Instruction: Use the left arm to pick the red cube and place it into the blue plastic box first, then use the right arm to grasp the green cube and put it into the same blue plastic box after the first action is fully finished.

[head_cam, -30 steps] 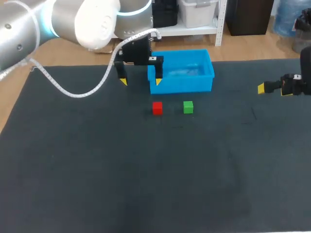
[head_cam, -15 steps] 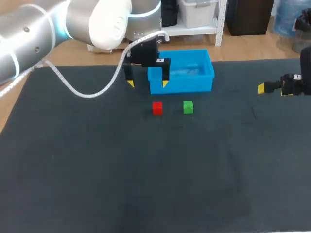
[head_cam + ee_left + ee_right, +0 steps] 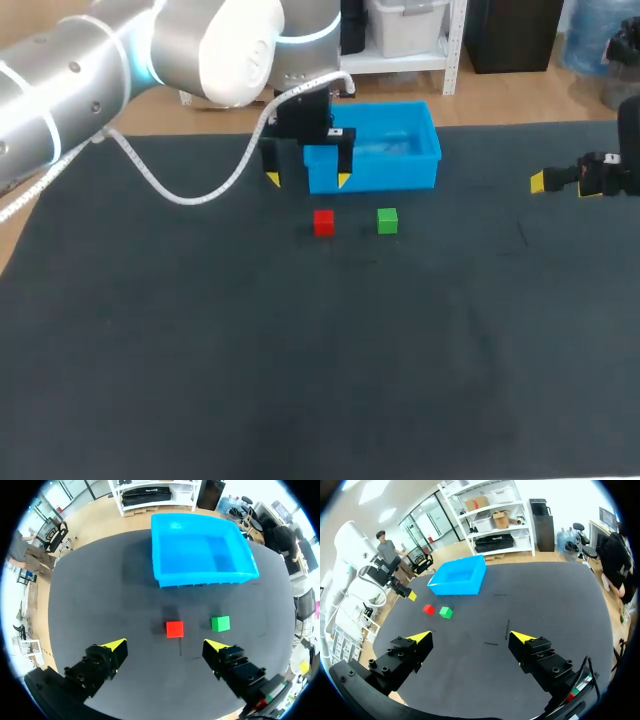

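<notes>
Red cube, likely light and rigid, best pinched across flat sides, sits twelve o'clock of the open left hand.

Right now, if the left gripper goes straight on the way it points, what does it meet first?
Likely the red cube: it lies ahead of the open left gripper, about midway between its fingers, which would land on the table beside it. Depth is unclear.
</notes>
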`<state>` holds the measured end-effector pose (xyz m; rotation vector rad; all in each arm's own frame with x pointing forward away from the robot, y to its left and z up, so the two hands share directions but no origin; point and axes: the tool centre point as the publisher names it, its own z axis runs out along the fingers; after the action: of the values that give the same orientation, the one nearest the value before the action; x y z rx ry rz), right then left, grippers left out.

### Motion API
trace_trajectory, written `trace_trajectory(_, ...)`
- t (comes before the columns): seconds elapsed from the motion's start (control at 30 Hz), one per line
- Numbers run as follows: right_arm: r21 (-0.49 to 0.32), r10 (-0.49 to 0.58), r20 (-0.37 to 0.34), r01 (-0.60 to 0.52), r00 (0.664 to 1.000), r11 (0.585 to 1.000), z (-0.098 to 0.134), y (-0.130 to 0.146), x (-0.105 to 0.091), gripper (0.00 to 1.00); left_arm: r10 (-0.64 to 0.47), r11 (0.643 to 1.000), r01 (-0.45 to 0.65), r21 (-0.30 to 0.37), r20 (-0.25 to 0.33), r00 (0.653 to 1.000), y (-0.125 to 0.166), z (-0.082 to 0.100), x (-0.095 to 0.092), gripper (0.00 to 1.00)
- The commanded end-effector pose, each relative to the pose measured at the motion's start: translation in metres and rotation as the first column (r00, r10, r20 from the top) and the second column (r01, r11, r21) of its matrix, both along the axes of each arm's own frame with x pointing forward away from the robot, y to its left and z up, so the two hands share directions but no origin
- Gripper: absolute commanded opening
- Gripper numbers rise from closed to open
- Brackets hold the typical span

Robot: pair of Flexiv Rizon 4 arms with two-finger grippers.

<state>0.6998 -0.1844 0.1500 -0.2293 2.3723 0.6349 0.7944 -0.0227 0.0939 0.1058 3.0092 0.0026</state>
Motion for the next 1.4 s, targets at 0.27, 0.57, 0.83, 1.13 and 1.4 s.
trace_trajectory(0.27, 0.0, 0.001, -0.001, -0.001, 1.0, 1.0, 0.0, 0.0, 0.0, 1.0, -0.007, 1.0, 0.007, 0.004, -0.025, 1.0, -0.007, -0.01, 0.004, 1.0)
trace_trajectory(0.57, 0.0, 0.001, -0.001, -0.001, 1.0, 1.0, 0.0, 0.0, 0.0, 1.0, -0.003, 1.0, 0.003, -0.001, -0.035, 0.999, -0.008, -0.018, 0.002, 1.0)
trace_trajectory(0.83, 0.0, 0.001, -0.001, -0.001, 1.0, 1.0, 0.0, 0.0, 0.0, 1.0, 0.008, 1.0, -0.009, -0.013, -0.037, 0.999, -0.009, -0.023, 0.002, 1.0)
trace_trajectory(1.13, 0.0, 0.001, -0.001, -0.001, 1.0, 1.0, 0.0, 0.0, 0.0, 1.0, 0.016, 1.0, -0.017, -0.022, -0.048, 0.999, -0.011, -0.032, 0.0, 1.0)
trace_trajectory(1.4, 0.0, 0.001, -0.001, -0.001, 1.0, 1.0, 0.0, 0.0, 0.0, 1.0, 0.019, 1.0, -0.02, -0.02, -0.066, 0.998, -0.011, -0.041, -0.003, 1.0)
